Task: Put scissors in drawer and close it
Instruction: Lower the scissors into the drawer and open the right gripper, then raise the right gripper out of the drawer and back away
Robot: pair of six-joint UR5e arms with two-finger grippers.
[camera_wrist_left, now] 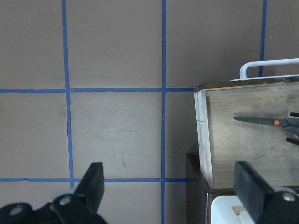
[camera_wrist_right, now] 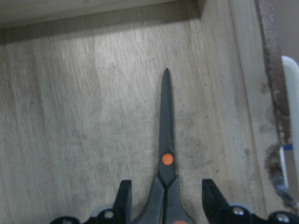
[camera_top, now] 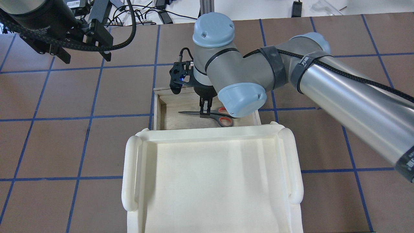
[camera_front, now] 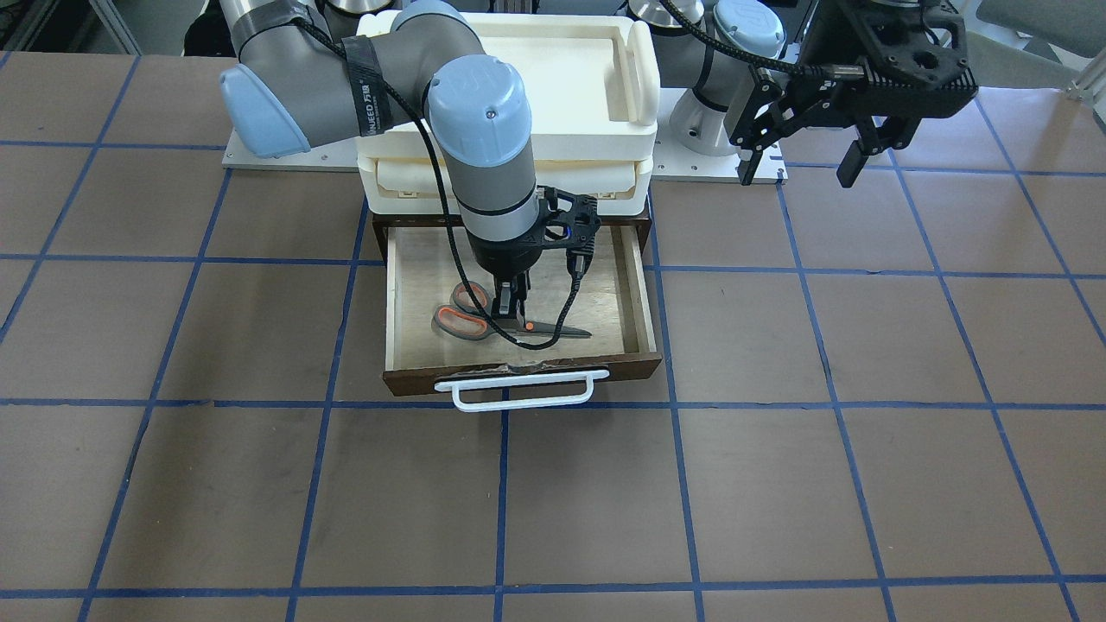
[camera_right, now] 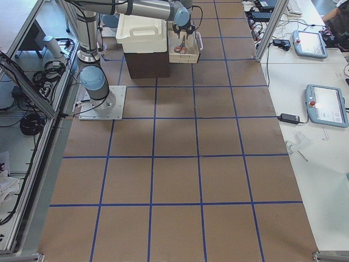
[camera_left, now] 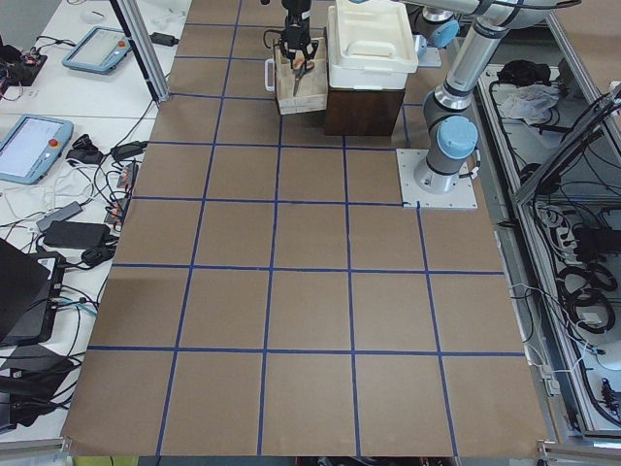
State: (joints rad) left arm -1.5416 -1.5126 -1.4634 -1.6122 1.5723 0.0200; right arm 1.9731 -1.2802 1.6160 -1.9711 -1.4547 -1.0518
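Closest to the right wrist camera are the two dark fingers (camera_wrist_right: 125,198) of the right gripper (camera_wrist_right: 166,205), standing partly open on either side of the scissors (camera_wrist_right: 166,154) with a sliver of pale wood showing on each side, so the jaws straddle the shanks without clamping them. That view gives only the closed grey blades, tapering to a point, and the orange pivot dot. The front-facing view adds what it cuts off: dark grey handle loops lined orange, lying flat on the plywood floor of the drawer (camera_front: 644,285), which is pulled out from under the white tray unit (camera_front: 635,78) with its white bar handle (camera_front: 518,399) towards the camera. From overhead the right arm's wrist joint hides part of one loop (the other shows clearly). The left wrist view catches just the blades and pivot dot at its right edge, plus the drawer's corner. The left gripper (camera_wrist_left: 170,182) hangs over the brown table (camera_wrist_left: 117,130) well apart from the drawer, jaws spread wide and holding nothing.
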